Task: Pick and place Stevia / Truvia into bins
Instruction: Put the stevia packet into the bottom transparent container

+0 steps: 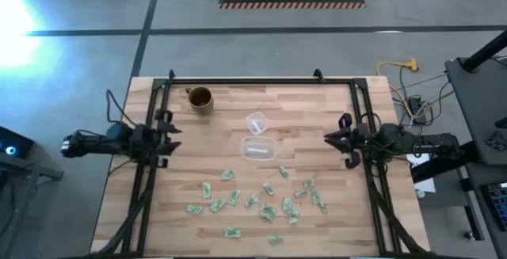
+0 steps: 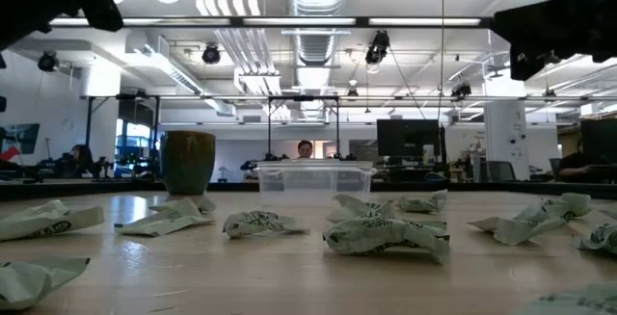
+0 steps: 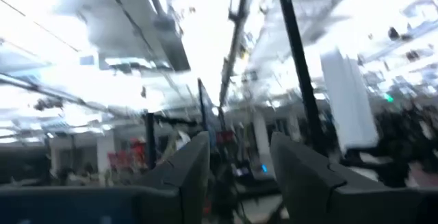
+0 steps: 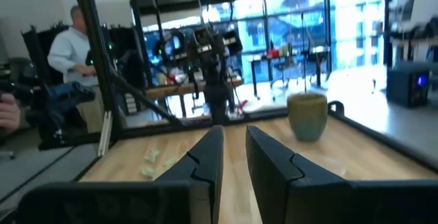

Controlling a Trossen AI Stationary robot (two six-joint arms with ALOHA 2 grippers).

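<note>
Several pale green and white Stevia packets lie flat and crumpled across the near half of the wooden table, and fill the front of the low view. The clear rounded-rectangular bin stands on its base at mid-table. My left gripper hovers at the table's left edge, open, its fingers tipped up toward the ceiling. My right gripper hovers at the right edge, about level, with a narrow gap between its fingers and nothing in it.
A brown mug stands at the far left of the table. A small clear rounded-square bin sits just beyond the larger bin. A black frame runs along the far edge and both sides. A person stands in the room beyond the table.
</note>
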